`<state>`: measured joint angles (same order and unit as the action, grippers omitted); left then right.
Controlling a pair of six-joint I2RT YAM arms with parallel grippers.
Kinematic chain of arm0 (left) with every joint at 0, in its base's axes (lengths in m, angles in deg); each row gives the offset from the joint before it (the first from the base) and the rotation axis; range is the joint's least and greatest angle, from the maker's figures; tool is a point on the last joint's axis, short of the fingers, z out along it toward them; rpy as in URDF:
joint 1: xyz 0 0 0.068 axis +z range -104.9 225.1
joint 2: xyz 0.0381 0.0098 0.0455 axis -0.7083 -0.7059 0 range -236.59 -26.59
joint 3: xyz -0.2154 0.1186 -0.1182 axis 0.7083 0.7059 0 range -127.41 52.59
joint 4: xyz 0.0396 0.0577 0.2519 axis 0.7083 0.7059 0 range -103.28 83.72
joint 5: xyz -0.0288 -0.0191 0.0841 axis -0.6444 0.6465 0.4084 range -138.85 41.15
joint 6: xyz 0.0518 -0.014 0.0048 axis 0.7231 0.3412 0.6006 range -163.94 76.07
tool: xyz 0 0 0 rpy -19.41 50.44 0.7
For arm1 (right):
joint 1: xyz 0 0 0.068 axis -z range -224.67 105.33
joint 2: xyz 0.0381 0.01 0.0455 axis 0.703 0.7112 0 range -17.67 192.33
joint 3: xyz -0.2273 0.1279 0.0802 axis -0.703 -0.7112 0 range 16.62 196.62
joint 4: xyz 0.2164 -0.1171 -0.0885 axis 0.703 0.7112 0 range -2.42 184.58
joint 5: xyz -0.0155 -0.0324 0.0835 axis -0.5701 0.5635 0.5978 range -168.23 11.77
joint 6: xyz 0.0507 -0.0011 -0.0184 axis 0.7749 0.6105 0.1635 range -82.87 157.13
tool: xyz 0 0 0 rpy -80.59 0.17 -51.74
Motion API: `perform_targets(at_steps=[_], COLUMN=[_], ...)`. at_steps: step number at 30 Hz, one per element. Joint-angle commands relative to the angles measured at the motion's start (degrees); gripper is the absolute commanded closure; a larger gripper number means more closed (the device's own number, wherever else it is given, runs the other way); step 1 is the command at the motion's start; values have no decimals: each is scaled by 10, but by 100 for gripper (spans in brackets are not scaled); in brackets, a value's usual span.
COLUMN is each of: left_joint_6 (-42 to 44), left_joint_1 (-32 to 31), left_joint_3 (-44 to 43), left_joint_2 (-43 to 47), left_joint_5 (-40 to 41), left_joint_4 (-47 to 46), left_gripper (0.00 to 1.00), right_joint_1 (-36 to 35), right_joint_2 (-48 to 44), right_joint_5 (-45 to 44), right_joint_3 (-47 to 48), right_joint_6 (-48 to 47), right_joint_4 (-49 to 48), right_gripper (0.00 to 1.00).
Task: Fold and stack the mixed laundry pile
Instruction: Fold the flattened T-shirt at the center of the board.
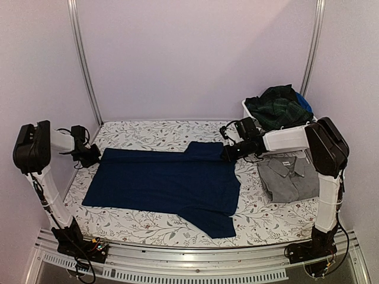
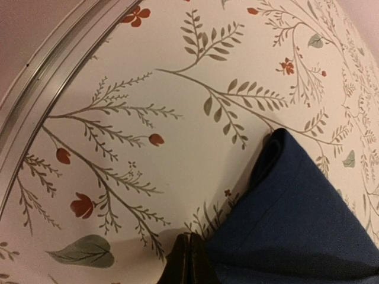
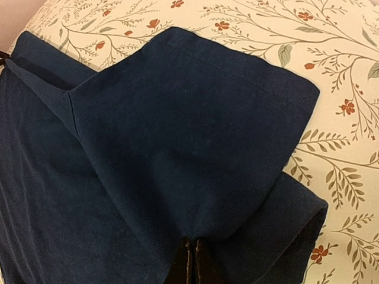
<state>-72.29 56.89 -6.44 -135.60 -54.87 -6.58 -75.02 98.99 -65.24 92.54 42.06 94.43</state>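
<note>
A navy blue garment (image 1: 166,183) lies spread flat across the middle of the floral table cloth (image 1: 148,133). My right gripper (image 1: 228,155) is shut on a fold at its far right; in the right wrist view the cloth (image 3: 177,136) puckers into the closed fingertips (image 3: 194,241). My left gripper (image 1: 93,157) is shut at the garment's far left corner. In the left wrist view the navy edge (image 2: 308,213) lies against the right side of the closed gripper (image 2: 189,236), and no cloth shows between the fingers. A folded grey collared garment (image 1: 288,176) lies at the right. A dark green plaid garment (image 1: 278,109) is heaped in the bin.
A white plastic bin (image 1: 249,111) stands at the back right corner, with a bit of bright blue cloth (image 1: 304,102) behind the plaid. A metal frame rail (image 2: 53,77) runs along the table's left edge, close to my left gripper.
</note>
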Motion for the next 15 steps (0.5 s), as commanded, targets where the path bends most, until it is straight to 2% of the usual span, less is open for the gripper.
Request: perform_targets(at_steps=[1, 7, 8, 10, 12, 15], left_joint_6=[1, 7, 7, 6, 4, 3], left_joint_1=[2, 2, 3, 3, 3, 2], left_joint_3=[-11, -20, -21, -19, -16, -19], left_joint_2=[-18, -23, -18, -2, 18, 49], left_joint_5=[5, 5, 10, 20, 25, 19], left_joint_4=[9, 26, 31, 35, 36, 31], left_gripper=[100, 98, 93, 77, 63, 56], right_joint_1=[-2, -2, -1, 1, 8, 14], right_joint_2=[29, 55, 55, 48, 31, -5], right_joint_5=[-8, -43, -49, -53, -39, -17], right_joint_3=[9, 43, 46, 48, 44, 54], right_joint_6=[-4, -4, -5, -8, -8, -6], right_joint_4=[20, 58, 66, 84, 85, 84], right_gripper=[100, 100, 94, 75, 62, 53])
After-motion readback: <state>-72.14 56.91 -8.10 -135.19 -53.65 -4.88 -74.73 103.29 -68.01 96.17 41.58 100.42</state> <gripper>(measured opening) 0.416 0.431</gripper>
